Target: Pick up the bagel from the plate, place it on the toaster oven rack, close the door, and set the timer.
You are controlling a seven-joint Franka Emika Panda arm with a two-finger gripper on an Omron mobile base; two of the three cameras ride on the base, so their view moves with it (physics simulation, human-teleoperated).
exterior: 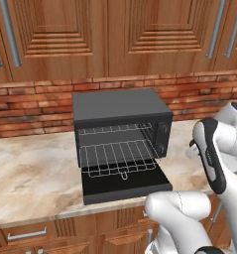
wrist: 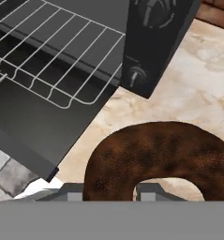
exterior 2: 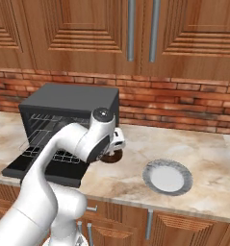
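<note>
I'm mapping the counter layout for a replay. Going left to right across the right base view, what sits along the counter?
Open door → toaster oven rack → bagel, held in the gripper → plate.

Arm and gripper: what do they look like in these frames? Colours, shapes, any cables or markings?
The arm is glossy white, built of rounded tubular links with bulbous joints. A dark band runs along one link in the left base view, and a dark round cap with a small grey disc tops the joint in the right base view. The gripper has two small grey, blocky fingertips. No cables or markings visible.
</note>
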